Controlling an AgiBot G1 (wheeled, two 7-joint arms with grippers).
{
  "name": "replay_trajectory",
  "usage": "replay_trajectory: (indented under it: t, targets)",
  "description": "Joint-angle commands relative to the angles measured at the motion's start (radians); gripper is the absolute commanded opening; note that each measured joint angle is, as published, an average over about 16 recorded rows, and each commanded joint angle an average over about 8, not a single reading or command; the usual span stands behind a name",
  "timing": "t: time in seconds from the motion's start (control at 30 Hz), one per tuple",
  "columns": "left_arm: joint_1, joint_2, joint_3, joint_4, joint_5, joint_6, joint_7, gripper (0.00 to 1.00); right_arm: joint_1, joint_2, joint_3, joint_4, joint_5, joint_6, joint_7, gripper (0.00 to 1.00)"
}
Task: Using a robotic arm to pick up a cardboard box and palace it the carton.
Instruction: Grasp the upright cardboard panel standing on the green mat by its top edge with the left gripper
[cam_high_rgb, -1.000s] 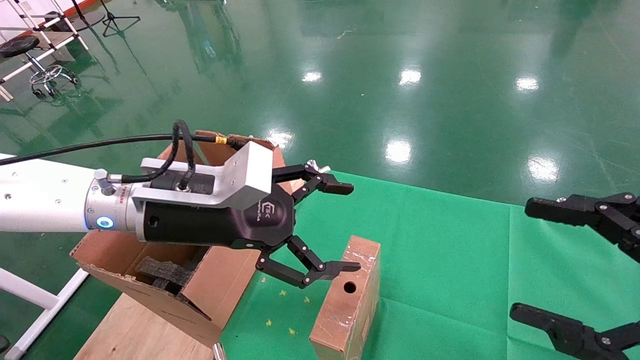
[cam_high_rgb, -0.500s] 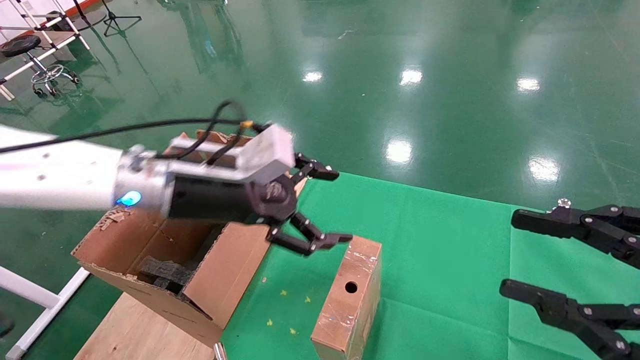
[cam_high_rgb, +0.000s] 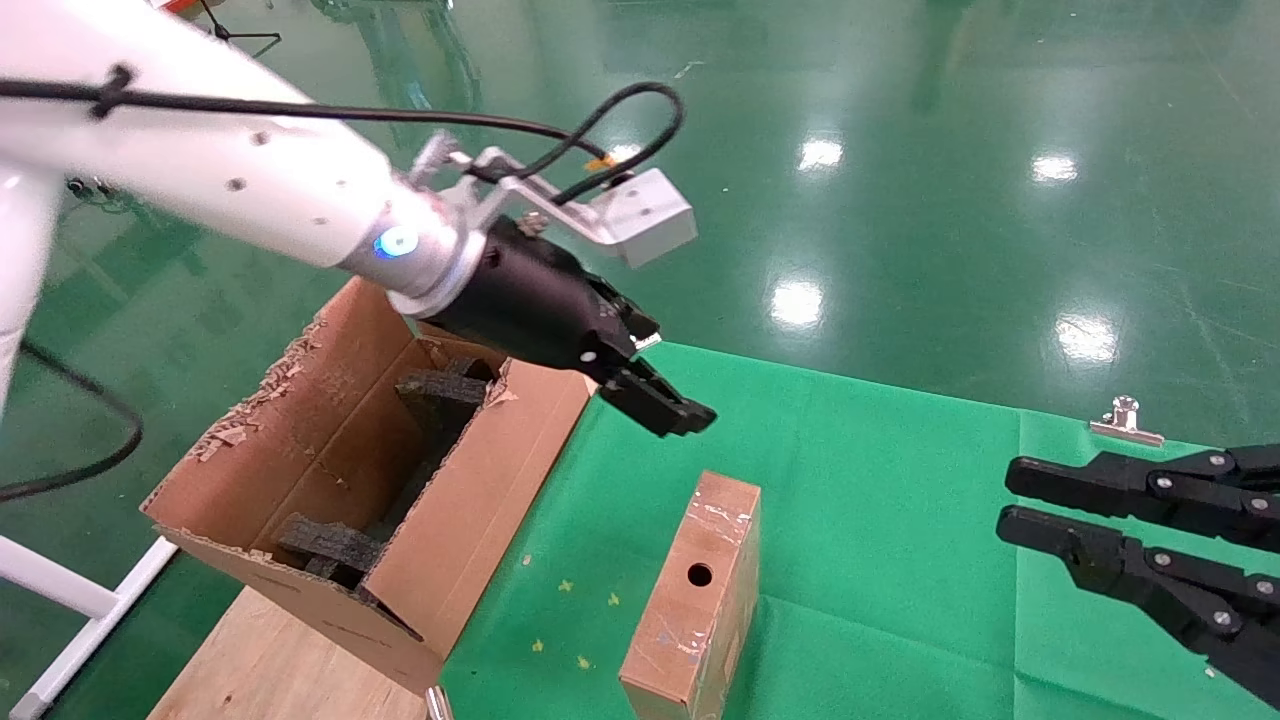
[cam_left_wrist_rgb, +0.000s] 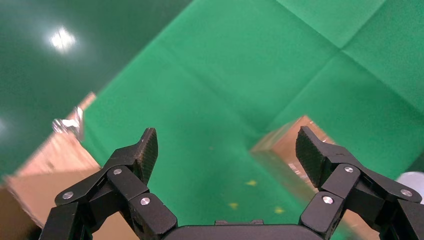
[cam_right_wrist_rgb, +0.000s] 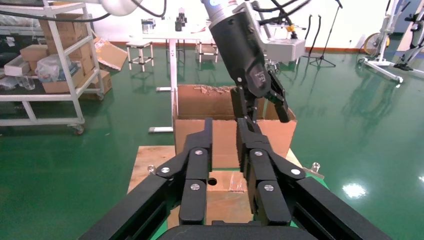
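**A:** Since the earlier frames we logged a change. Item one, left gripper (cam_high_rgb: 668, 412): it had moved lower and away from the cardboard box (cam_high_rgb: 697, 590), rolled over, and now hung above and behind it, pointing down at the cloth. Jaws: spread wide, by the left wrist view, with nothing between them.

**B:** Agreed. Item two, the robotic arm (cam_high_rgb: 230, 165): we recorded it raised, reaching across from the left over the carton's far corner, cable looped above the silver box.

**A:** Item three, right gripper (cam_high_rgb: 1100, 510): parked at the right edge over the cloth, fingers narrowed to a slim gap, nothing held.

**B:** Item four, cardboard box: standing on its long edge on the green cloth (cam_high_rgb: 900, 480), holed narrow face up, untouched, just beside the carton's near wall but apart from it.

**A:** Item five, carton (cam_high_rgb: 480, 530): left of the box, torn flaps up, black foam blocks (cam_high_rgb: 330, 545) inside. Item six, metal clip (cam_high_rgb: 1126, 420) on the cloth's far right edge.

**B:** Risks, as we judged them: the box stood tall and slim, so a finger landing on its top edge instead of straddling it could tip it over. Glossy tape might let it slip in a light pinch.

**A:** And the carton wall stood close; a low carry could snag the ragged flap.
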Motion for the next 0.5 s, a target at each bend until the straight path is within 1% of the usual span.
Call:
replay_trajectory:
  t: [0.03,0.17,0.3,0.5]
  targets:
    - [-0.041,0.033,0.041,0.007,0.022,0.023,-0.096,1.00,0.000,0.000,0.000,0.000,0.000,0.000,0.000,0.00]
    - [-0.101,0.068,0.160,0.018,-0.021,0.028,-0.239,1.00,0.000,0.000,0.000,0.000,0.000,0.000,0.000,0.00]
    - [-0.155,0.095,0.279,0.027,-0.084,0.027,-0.355,1.00,0.000,0.000,0.000,0.000,0.000,0.000,0.000,0.00]
    - [-0.213,0.129,0.423,0.037,-0.177,0.021,-0.470,1.00,0.000,0.000,0.000,0.000,0.000,0.000,0.000,0.00]
